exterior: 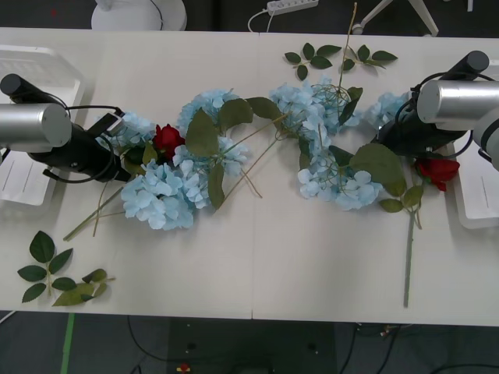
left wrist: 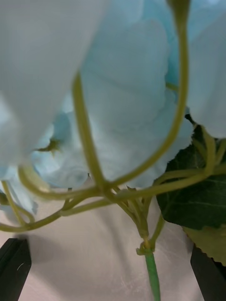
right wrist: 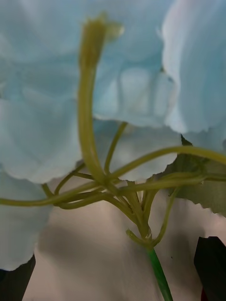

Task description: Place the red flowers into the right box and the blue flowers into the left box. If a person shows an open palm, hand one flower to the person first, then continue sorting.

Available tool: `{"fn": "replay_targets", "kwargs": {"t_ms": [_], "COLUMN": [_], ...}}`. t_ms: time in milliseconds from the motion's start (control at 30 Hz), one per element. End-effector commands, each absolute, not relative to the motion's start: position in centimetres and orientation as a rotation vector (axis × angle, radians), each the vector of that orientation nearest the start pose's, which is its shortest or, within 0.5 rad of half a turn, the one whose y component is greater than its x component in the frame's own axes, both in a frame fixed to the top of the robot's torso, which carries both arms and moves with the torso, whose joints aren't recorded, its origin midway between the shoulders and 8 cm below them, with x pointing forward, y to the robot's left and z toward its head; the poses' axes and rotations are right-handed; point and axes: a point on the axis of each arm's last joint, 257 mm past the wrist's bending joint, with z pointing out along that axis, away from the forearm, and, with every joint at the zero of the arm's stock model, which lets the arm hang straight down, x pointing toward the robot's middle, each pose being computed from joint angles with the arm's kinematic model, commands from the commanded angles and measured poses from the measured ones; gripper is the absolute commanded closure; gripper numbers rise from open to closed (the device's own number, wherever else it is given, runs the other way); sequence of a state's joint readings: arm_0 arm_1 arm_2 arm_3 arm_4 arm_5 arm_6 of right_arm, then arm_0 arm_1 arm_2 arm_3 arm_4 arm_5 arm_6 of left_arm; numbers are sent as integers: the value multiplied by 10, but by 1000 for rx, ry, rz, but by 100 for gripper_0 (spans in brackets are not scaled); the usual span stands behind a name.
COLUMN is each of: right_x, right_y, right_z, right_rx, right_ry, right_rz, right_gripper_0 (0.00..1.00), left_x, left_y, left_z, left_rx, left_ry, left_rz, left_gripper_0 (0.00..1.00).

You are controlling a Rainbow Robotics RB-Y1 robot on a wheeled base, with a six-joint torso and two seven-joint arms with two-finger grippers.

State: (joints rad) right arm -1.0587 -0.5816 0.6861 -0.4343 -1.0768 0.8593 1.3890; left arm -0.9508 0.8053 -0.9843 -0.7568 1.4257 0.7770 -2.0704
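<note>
The left box (exterior: 35, 183) sits at the table's left edge, mostly hidden under the left arm. A leaf sprig (exterior: 58, 276) lies near the front left corner of the table (exterior: 257, 257).

The left gripper (exterior: 125, 160) is low over the left blue cluster, beside a red rose (exterior: 168, 140). In its wrist view the black fingers (left wrist: 14, 268) stand wide at both corners, nothing between them but a thin green stem (left wrist: 151, 273) branching up into pale blue petals (left wrist: 127, 122), with a dark leaf (left wrist: 197, 197) alongside.

The blue flowers (exterior: 207, 167) spread in a loose band across the table's middle, from the left gripper to the right one, stems and large green leaves tangled among them. A second sprig (exterior: 320, 56) lies near the far edge, right of centre.

The right gripper (exterior: 386, 140) is down among the right-hand blue heads. Its wrist view shows the fingers (right wrist: 212, 263) wide apart, a green stem (right wrist: 157, 275) rising between them without contact, fanning into blue petals (right wrist: 136, 94).

The second rose (exterior: 438, 169) lies just beside the right arm, its long stem running toward the table's near edge. The right box (exterior: 475, 199) lies at the table's right edge, partly covered by the arm.
</note>
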Motion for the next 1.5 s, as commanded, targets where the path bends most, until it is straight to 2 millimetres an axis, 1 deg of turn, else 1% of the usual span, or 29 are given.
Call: {"fn": "replay_targets", "kwargs": {"t_ms": [33, 67, 100, 233, 267, 300, 333, 367, 400, 433, 467, 533, 567, 600, 633, 667, 800, 900, 1000, 1067, 1100, 1133, 1167, 1200, 1233, 1267, 1367, 1433, 1500], "right_x": [637, 637, 637, 637, 638, 638, 638, 638, 638, 637, 637, 637, 637, 638, 637, 637, 638, 640, 642, 644, 644, 645, 646, 646, 646, 646, 642, 641, 643], "right_y": [-313, -314, -312, -313, -313, -313, -313, -313, -312, -312, -311, -309, -309, -307, -308, -307, -303, -300, -299, -294, -290, -287, -279, -279, -269, -265, -259, -257, -263], "right_z": [-287, -287, -287, -287, -287, -286, -287, -287, -287, -288, -288, -289, -289, -288, -289, -290, -288, -276, -250, -232, -219, -214, -201, -201, -178, -167, -142, -119, -95], "right_rx": [264, 265, 263, 271, 271, 271, 272, 274, 274, 280, 283, 283, 283, 292, 299, 300, 317, 347, 378, 382, 374, 371, 369, 369, 353, 336, 290, 216, 114], "right_ry": [2585, 2584, 2586, 2584, 2582, 2581, 2581, 2581, 2582, 2582, 2582, 2583, 2583, 2582, 2583, 2584, 2582, 2580, 2590, 2592, 2591, 2588, 2578, 2578, 2556, 2548, 2534, 2505, 2454], "right_rz": [87, 84, 85, 83, 85, 82, 83, 84, 86, 86, 88, 90, 90, 100, 101, 103, 128, 168, 227, 278, 315, 339, 402, 402, 497, 536, 604, 634, 622], "right_gripper_0": [0, 0, 3, 44, 51, 54, 58, 59, 62, 65, 71, 74, 74, 92, 99, 100, 100, 100, 100, 100, 100, 100, 100, 100, 100, 100, 100, 100, 100], "left_x": [602, 603, 602, 600, 600, 599, 599, 599, 599, 600, 599, 599, 599, 599, 599, 599, 602, 603, 605, 607, 609, 610, 615, 615, 621, 624, 625, 624, 621], "left_y": [324, 323, 323, 324, 325, 325, 326, 327, 327, 328, 328, 329, 329, 331, 331, 331, 333, 336, 340, 344, 347, 349, 350, 350, 357, 362, 366, 365, 367], "left_z": [-314, -313, -315, -318, -318, -319, -319, -319, -319, -319, -320, -320, -320, -320, -320, -320, -317, -316, -313, -308, -303, -300, -289, -289, -266, -249, -211, -181, -150], "left_rx": [711, 713, 712, 725, 729, 729, 733, 734, 735, 735, 737, 741, 741, 739, 737, 737, 732, 727, 711, 701, 696, 695, 693, 693, 696, 694, 686, 678, 656], "left_ry": [2504, 2503, 2506, 2512, 2513, 2515, 2514, 2513, 2514, 2513, 2514, 2515, 2515, 2516, 2516, 2514, 2503, 2499, 2495, 2486, 2473, 2467, 2449, 2449, 2423, 2415, 2405, 2396, 2386], "left_rz": [55, 56, 55, 65, 69, 68, 72, 76, 77, 81, 83, 88, 88, 92, 91, 91, 99, 105, 106, 108, 114, 115, 117, 117, 130, 133, 113, 80, 46], "left_gripper_0": [0, 0, 0, 0, 9, 22, 38, 46, 63, 78, 92, 100, 100, 100, 100, 100, 100, 100, 100, 100, 100, 100, 100, 100, 100, 100, 100, 100, 100]}}
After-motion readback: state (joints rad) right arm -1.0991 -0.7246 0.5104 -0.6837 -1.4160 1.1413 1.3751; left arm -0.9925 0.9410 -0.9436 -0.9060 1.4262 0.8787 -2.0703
